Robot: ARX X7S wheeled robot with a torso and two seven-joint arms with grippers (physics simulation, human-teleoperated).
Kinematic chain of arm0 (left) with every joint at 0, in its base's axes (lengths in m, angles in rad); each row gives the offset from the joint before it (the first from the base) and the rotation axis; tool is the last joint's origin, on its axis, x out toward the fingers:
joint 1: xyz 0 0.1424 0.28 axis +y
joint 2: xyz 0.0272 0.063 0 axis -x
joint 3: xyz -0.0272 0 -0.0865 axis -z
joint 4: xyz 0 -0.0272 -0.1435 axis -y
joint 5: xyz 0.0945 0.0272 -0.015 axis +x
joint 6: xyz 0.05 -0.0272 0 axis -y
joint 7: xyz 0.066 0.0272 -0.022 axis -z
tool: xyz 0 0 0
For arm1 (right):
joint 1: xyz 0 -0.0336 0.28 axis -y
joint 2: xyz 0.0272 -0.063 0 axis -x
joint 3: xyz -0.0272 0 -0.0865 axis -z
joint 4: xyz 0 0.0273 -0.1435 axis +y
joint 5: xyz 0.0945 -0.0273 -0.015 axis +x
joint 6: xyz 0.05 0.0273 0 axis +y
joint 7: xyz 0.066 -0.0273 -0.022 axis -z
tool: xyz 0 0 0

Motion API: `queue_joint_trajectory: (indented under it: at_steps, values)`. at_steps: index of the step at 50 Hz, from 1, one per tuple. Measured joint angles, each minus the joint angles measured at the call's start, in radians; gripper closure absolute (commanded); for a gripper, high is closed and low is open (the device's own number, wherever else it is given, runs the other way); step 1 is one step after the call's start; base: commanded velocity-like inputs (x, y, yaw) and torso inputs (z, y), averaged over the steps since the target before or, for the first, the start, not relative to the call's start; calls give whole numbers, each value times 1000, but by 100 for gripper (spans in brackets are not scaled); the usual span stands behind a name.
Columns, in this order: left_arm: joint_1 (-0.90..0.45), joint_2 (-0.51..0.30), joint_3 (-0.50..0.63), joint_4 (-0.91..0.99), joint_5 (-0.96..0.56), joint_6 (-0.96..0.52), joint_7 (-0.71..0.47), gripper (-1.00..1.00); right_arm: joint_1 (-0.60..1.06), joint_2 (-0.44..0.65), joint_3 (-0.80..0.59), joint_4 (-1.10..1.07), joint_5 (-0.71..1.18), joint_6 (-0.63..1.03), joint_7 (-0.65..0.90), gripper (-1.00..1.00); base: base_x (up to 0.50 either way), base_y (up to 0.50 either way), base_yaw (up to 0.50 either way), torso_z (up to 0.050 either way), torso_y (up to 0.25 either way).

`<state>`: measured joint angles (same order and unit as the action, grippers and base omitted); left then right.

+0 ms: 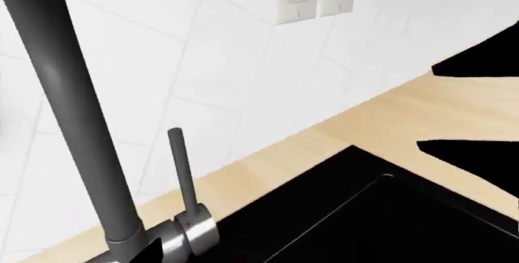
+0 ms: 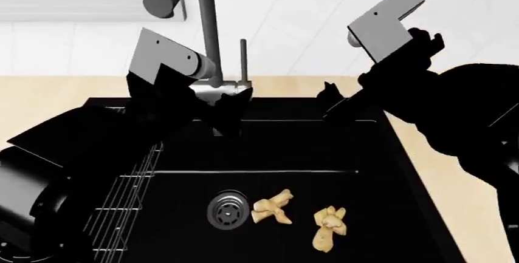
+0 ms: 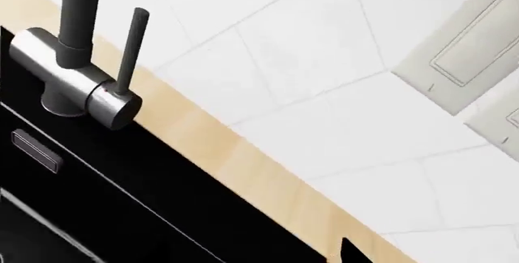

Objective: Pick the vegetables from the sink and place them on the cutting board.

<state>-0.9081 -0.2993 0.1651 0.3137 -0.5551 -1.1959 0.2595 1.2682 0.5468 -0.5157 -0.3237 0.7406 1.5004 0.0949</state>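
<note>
Two vegetables (image 2: 302, 217) lie beside the drain (image 2: 228, 210) in the sink (image 2: 268, 153) | left gripper (image 2: 230, 110) and right gripper (image 2: 331, 100) hover above, empty (jaws' state unclear)

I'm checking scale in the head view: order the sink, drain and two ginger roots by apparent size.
1. sink
2-3. left root and right root: look alike, unranked
4. drain, only slightly smaller than the roots

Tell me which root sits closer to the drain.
The left root: it lies right beside the steel drain, almost touching it. The other root lies farther right on the sink floor, clear of the drain.
</note>
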Motion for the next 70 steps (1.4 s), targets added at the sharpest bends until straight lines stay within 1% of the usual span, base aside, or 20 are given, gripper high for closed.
queue_joint_trajectory:
  at_steps: [5, 10, 16, 21, 28, 36, 51, 63, 70]
  values:
    - [20, -68, 14, 86, -46, -46, 49, -100, 63, 83, -68, -44, 252, 23, 127, -100, 500, -59, 0, 0, 0]
    - [41, -138, 31, 160, -95, -75, 112, -100, 107, 143, -127, -87, 441, 32, 212, -100, 500, -44, 0, 0, 0]
    - [60, -207, 52, 220, -139, -89, 179, -100, 140, 190, -180, -137, 594, 29, 257, -100, 500, -18, 0, 0, 0]
    - [60, -227, 66, 230, -140, -96, 185, -100, 147, 214, -211, -166, 665, 13, 272, -100, 400, -10, 0, 0, 0]
    - [50, -208, 114, 216, -104, -85, 153, -100, 136, 225, -233, -176, 723, -25, 301, -100, 0, 0, 0, 0, 0]
    - [24, -176, 214, 140, -38, -28, 144, -100, 121, 213, -266, -169, 738, -50, 318, -100, 0, 0, 0, 0, 0]
    - [-38, -102, 443, -55, 81, 113, 199, -100, 124, 212, -301, -170, 731, -76, 317, -100, 0, 0, 0, 0, 0]
    - [-66, -44, 570, -222, 144, 203, 246, -100, 122, 214, -322, -171, 700, -100, 295, -100, 0, 0, 0, 0, 0]
    - [-75, -12, 623, -333, 174, 250, 268, -100, 119, 218, -332, -171, 683, -115, 282, -100, 0, 0, 0, 0, 0]
